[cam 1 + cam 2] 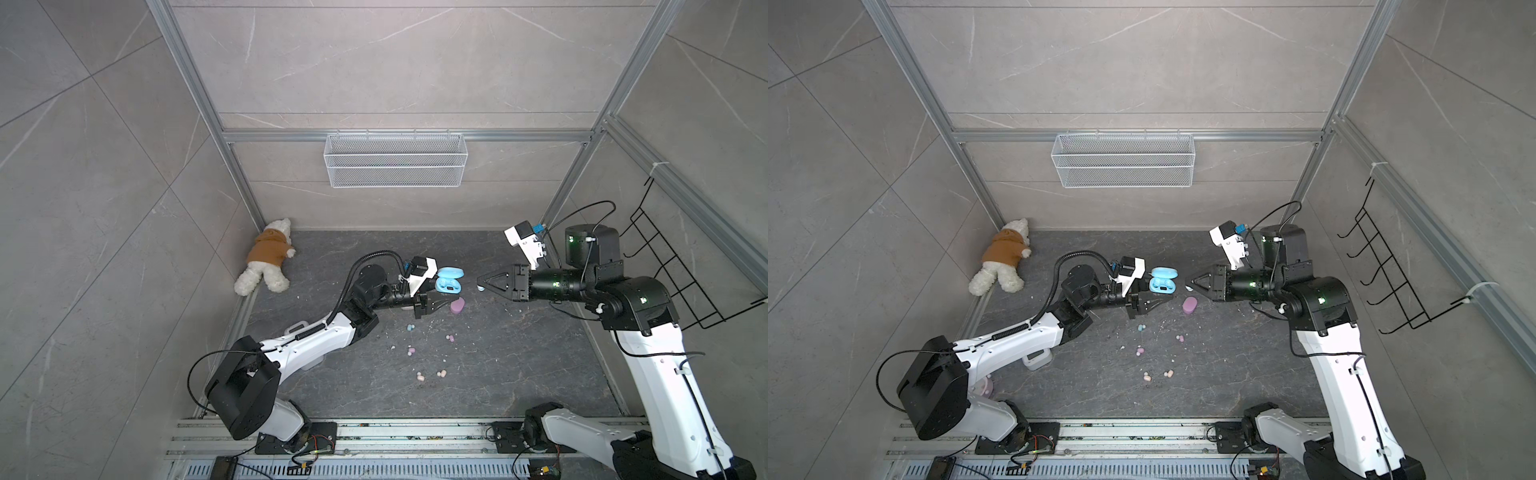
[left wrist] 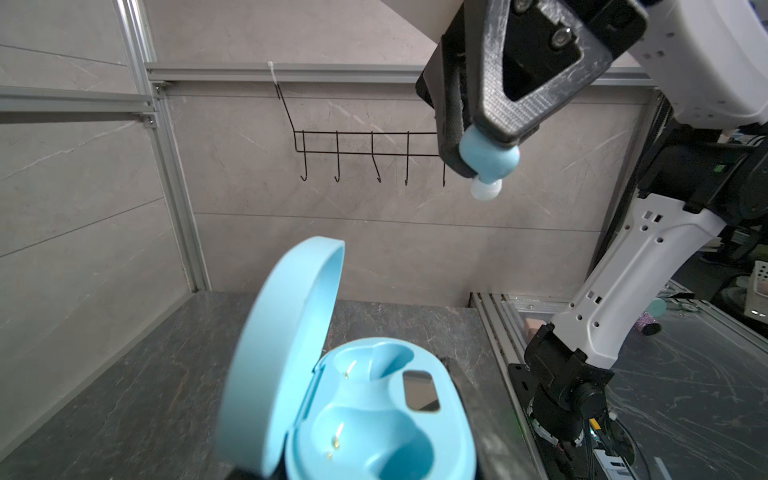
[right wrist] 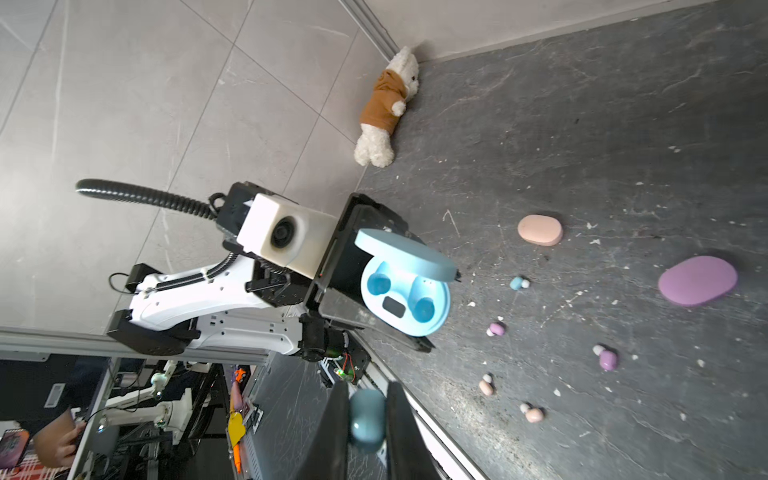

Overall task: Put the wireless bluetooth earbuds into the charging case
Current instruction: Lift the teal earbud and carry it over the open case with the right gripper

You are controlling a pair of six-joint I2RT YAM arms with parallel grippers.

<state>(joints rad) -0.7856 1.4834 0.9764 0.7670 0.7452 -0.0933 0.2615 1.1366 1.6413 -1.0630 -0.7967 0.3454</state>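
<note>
My left gripper [image 1: 451, 289] is shut on the light blue charging case [image 1: 448, 284], which it holds above the table with the lid up. Both sockets of the case [image 2: 374, 415] are empty. To its right my right gripper [image 1: 480, 286] is shut on a light blue earbud [image 2: 490, 160], a short gap from the case and a little higher than it. That earbud [image 3: 368, 419] sits pinched between the two fingers. Several more earbuds lie on the dark table: a blue one [image 3: 517, 283], two lilac ones [image 3: 496, 329] and two peach ones [image 3: 533, 414].
A closed lilac case [image 1: 457, 305] lies just below the grippers, and a closed peach case [image 3: 540, 230] lies near it. A teddy bear [image 1: 268, 262] lies in the back left corner. A wire basket [image 1: 395, 160] hangs on the back wall and a hook rack [image 1: 681, 266] on the right wall.
</note>
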